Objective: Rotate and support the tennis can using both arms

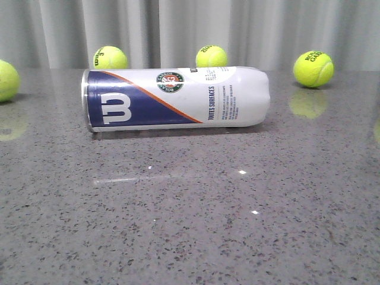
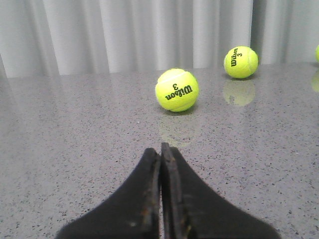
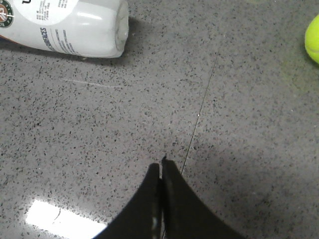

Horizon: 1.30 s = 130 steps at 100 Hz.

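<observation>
The tennis can (image 1: 177, 98) lies on its side across the grey speckled table, metal-rimmed end to the left, rounded white end to the right. Its white end also shows in the right wrist view (image 3: 79, 25). Neither arm shows in the front view. My left gripper (image 2: 160, 152) is shut and empty, low over bare table, facing two tennis balls. My right gripper (image 3: 161, 167) is shut and empty, over bare table well short of the can's white end.
Tennis balls lie along the table's back: one at far left (image 1: 7, 80), two behind the can (image 1: 108, 58) (image 1: 211, 56), one at right (image 1: 313, 69). The left wrist view shows two balls (image 2: 176, 89) (image 2: 240, 61) and the edge of a third. A grey curtain hangs behind the table.
</observation>
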Motion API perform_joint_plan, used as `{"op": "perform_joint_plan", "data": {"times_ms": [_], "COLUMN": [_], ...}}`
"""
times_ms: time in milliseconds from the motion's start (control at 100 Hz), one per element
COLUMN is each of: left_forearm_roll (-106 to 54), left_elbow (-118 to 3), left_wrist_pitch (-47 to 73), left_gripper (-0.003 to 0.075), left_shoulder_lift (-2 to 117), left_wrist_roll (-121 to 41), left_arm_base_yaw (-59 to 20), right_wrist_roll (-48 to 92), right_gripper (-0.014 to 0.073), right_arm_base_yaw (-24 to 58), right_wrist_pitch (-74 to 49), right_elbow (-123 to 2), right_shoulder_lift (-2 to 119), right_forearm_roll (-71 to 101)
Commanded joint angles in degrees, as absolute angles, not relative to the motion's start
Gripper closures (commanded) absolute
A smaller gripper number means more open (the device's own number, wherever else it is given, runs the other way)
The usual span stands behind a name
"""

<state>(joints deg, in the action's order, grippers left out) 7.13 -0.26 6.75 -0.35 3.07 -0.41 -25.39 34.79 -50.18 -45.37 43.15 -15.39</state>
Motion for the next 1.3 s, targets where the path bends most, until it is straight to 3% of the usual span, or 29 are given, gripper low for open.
{"op": "perform_joint_plan", "data": {"times_ms": [0, 480, 740, 1070, 1180, 1290], "left_forearm_roll": [7.2, 6.4, 6.4, 6.1, 5.9, 5.8], "left_elbow": [2.5, -1.6, -16.0, -32.1, -35.0, -36.9], "left_wrist_pitch": [1.9, 1.6, 17.1, 33.2, 33.3, 33.3], "left_gripper": [0.0741, 0.0741, 0.0741, 0.0731, 0.0607, 0.0336], "left_shoulder_lift": [-2.5, -2.5, 2.3, 21.2, 26.8, 32.0], "left_wrist_roll": [3.4, 3.4, 3.4, 3.4, 3.4, 3.4], "left_arm_base_yaw": [-0.2, -0.2, -0.2, -0.2, -0.2, -0.2], "right_wrist_roll": [-27.1, -27.2, -27.2, -27.2, -27.2, -27.2], "right_gripper": [0.0650, 0.0650, 0.0650, 0.0650, 0.0650, 0.0650], "right_arm_base_yaw": [34.4, 34.4, 34.4, 34.4, 34.4, 34.4], "right_wrist_pitch": [-44.4, -38.2, -38.4, -38.4, -38.4, -38.4], "right_elbow": [-42.9, -28.9, -28.7, -28.7, -28.7, -28.7], "right_shoulder_lift": [38.1, 18.6, 18.5, 18.5, 18.5, 18.5], "right_forearm_roll": [-17.5, -18.0, -18.0, -18.0, -18.0, -18.0]}}
